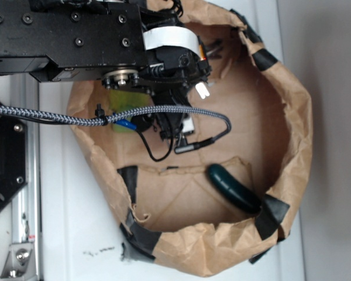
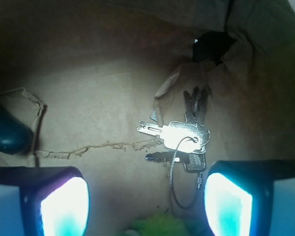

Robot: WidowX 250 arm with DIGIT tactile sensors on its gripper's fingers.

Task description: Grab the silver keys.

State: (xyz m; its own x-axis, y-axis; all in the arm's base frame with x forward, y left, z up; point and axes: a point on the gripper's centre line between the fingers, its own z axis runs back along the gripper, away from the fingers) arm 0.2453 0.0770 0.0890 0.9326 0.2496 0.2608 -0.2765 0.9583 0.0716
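Seen from the wrist camera, the gripper [image 2: 146, 201] is hanging with its two glowing fingers [image 2: 64, 206] spread wide apart and holding nothing, a scrap of green plush [image 2: 160, 227] showing low between them. Just beyond, the silver keys [image 2: 184, 135] are lying fanned on the brown paper floor [image 2: 98, 98] of a taped paper bag [image 1: 292, 146], nearer the right-hand finger, while a dark green object [image 1: 233, 188] is resting well apart by the bag's wall.

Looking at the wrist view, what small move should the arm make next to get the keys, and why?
Probably shift slightly right and forward, then descend. The keys lie flat on the brown paper, above and nearer the right finger, not centred in the open gripper.
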